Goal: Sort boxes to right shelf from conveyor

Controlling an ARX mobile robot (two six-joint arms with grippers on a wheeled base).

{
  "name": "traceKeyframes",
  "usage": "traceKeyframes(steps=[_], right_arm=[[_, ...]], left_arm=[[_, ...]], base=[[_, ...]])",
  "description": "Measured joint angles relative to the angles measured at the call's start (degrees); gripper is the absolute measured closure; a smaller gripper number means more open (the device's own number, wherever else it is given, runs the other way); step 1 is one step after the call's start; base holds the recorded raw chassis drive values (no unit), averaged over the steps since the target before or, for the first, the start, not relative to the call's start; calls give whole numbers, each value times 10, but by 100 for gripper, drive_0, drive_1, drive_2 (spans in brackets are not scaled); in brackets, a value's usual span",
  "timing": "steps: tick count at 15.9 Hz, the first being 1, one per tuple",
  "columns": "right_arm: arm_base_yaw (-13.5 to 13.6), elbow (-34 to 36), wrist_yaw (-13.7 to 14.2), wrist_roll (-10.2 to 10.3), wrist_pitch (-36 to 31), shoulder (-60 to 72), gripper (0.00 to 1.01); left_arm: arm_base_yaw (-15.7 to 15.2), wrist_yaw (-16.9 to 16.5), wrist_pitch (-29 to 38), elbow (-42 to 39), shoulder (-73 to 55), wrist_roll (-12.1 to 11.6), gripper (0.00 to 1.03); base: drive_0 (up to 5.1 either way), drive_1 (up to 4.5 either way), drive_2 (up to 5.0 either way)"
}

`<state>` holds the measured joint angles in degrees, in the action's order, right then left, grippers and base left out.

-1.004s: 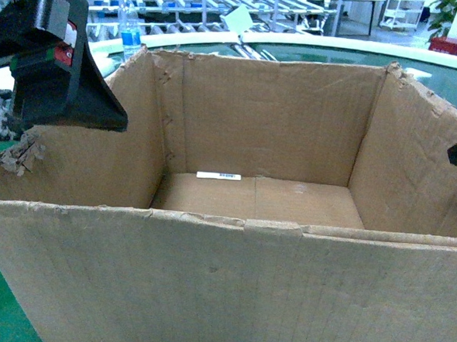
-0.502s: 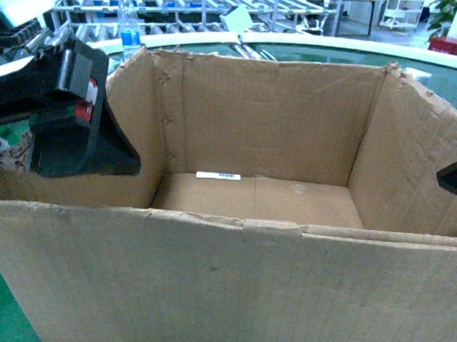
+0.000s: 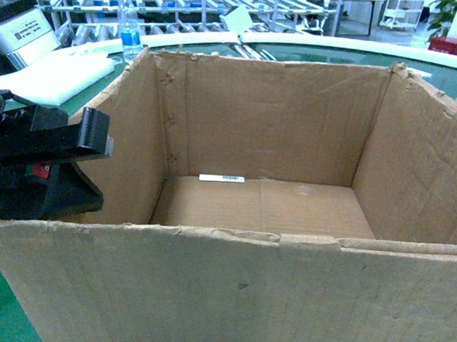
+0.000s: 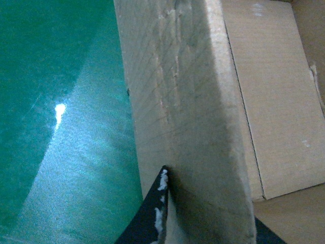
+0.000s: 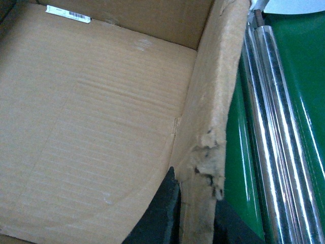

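Remotely logged, largest item first.

1. Conveyor (image 4: 61, 101): green belt, lying outboard of both hands and under the load.

2. Carton (image 3: 262, 126): brown corrugated, open-topped and ragged at the rim, standing on the belt between my two hands, each of which holds one side wall.

3. Steel rails (image 5: 269, 127): shiny pair just outboard of the right hand, close beside the carton's right wall. I take them for part of the right shelf but cannot confirm it.

4. Left hand (image 4: 203, 223): fingers straddling the left wall, outer finger (image 4: 152, 213) pressed against the cardboard; nearly closed, pinching the wall.

5. Right hand (image 5: 195, 213): likewise closed to the thickness of the torn right wall, one finger inside and one outside.

6. Barcode sticker (image 3: 222, 178): white strip on the carton floor, well inboard of both hands.

Step in hand, as I judge it: lifting and carrying the carton rightward. To do it well, I raise both hands together and level, keep the pinch below the frayed edge so it does not tear out, and clear the rails before swinging over.

Change from half a second ago: the left hand sits lower and a little nearer the front of its wall, the right hand has left the head view, and the carton's near rim has dropped slightly.
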<state>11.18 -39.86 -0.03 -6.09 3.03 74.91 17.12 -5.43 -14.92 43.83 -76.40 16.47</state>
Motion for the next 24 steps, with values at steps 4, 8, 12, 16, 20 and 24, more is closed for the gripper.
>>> traceKeyframes(steps=[4, 8, 12, 16, 20, 24], right_arm=[[4, 8, 2, 19, -16, -8, 96], [-5, -17, 0, 20, -20, -31, 96], [-11, -78, -1, 21, -12, -60, 96], [-15, -98, 5, 10, -12, -98, 96], [-14, -98, 5, 9, -12, -98, 96], [-15, -98, 5, 8, -9, -97, 96]], left_arm=[[18, 36, 0, -4, 9, 18, 99], [22, 59, 3, 15, 34, 6, 99], [23, 69, -3, 72, 61, -7, 99], [42, 102, -13, 106, 82, -22, 99], [42, 101, -14, 106, 82, -24, 99], [43, 102, -16, 106, 82, -24, 99]], base=[[0, 0, 0], [0, 0, 0], [0, 0, 0], [0, 0, 0], [0, 0, 0], [-87, -222, 305]])
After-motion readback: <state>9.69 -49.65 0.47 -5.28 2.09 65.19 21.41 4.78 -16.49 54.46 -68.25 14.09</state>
